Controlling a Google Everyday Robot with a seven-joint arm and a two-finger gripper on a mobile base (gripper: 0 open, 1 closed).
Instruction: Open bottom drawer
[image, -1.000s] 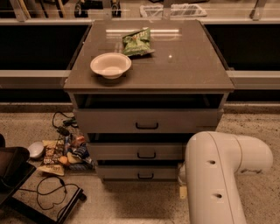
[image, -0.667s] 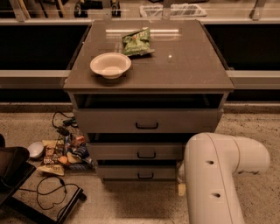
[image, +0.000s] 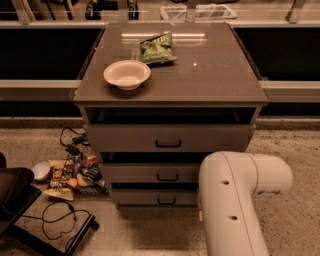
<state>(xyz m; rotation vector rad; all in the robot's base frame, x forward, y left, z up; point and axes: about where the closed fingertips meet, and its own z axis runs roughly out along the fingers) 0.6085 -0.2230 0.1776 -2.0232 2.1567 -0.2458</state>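
Observation:
A grey cabinet (image: 220, 80) has three drawers stacked at its front. The bottom drawer (image: 150, 197) is the slimmest front, with a small black bar handle (image: 166, 201), and it looks shut. The middle drawer (image: 145, 173) and the top drawer (image: 125, 138) sit above it, each stepped further out. My white arm (image: 235, 200) fills the lower right, just right of the bottom drawer. The gripper itself is out of view.
A white bowl (image: 127, 74) and a green snack bag (image: 157, 48) lie on the cabinet top. Snack packets (image: 70, 172), a small bowl (image: 41, 171) and black cables (image: 60, 220) lie on the floor at the left. A dark object (image: 12, 192) sits at the far left.
The view has not shifted; my arm sits a little lower and to the left. The drawers have not moved.

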